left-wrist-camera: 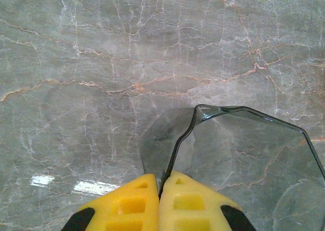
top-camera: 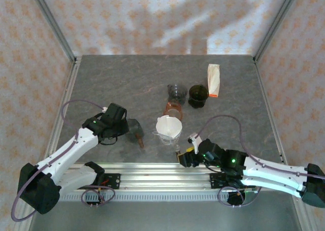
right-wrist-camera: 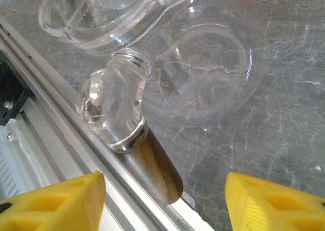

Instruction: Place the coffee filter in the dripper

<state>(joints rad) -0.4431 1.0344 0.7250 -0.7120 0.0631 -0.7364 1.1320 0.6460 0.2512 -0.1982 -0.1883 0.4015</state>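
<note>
At the near left of the table, my left gripper is closed on the rim of a smoke-grey dripper, with only the thin wall between its fingertips. Coffee filter: a white cone near the table's centre, apart from that dripper. It rests on or in a clear glass dripper; which of the two I cannot tell. My right gripper stands part open and empty, low at the near edge, its fingers either side of the glass dripper's wooden handle.

Step in hand, as I judge it: one vessel is steadied and the filter is not yet taken up. The next move calls for a grip on the glass dripper's wooden handle; taking up the filter calls for a light pinch on the paper's edge, which would likely crumple, then a point-down descent into the cone.

Obstacles: the aluminium rail lies just beside the handle. An amber dripper, a small grey cup, a dark green cup and a white packet crowd the space behind the filter.
</note>
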